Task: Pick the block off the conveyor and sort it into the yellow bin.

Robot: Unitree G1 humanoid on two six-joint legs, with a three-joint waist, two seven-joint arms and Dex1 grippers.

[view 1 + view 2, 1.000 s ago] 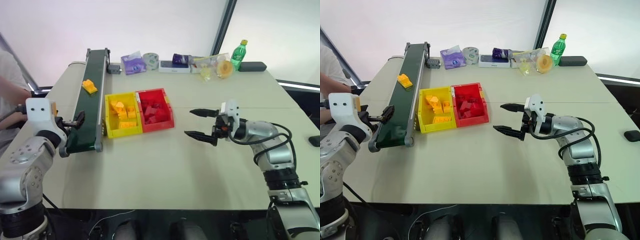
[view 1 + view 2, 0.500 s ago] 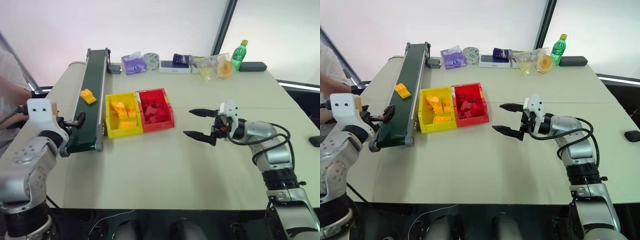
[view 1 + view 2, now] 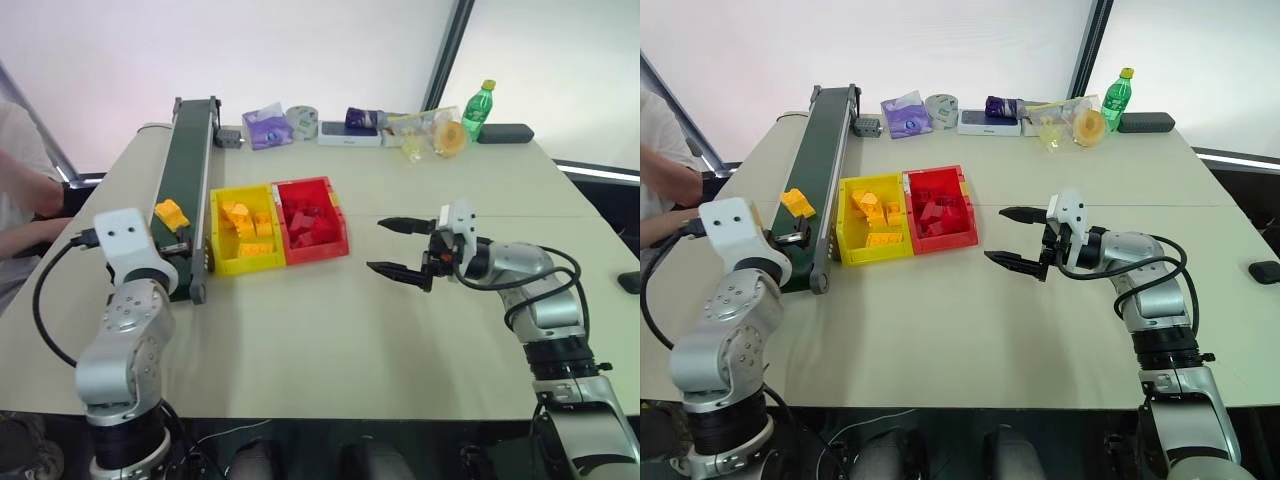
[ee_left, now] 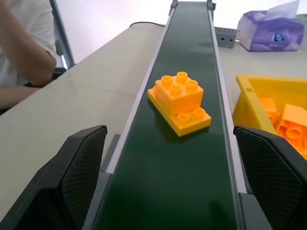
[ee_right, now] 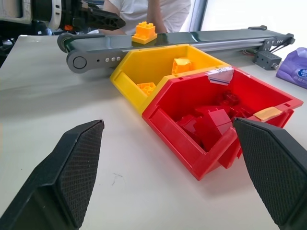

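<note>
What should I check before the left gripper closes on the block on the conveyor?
1. Left gripper open: ok.
2. Block lies on the conveyor, ahead of the fingers, not yet between them: not ok.
3. Block lined up with the gap: ok.
4. Yellow bin has room: ok.
5. Right gripper open, apart from both bins: ok.
6. Person's arm off the belt: ok.

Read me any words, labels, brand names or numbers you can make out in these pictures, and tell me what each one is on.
No text here can be read.
Purple tissue pack: a round blue and white logo shows on its side, too blurred to read.
Green bottle: its label is too small to read.
Red bin: the strips of tape on its rim carry no legible writing.
Items along the far edge of the table: any print is too small to read.
</note>
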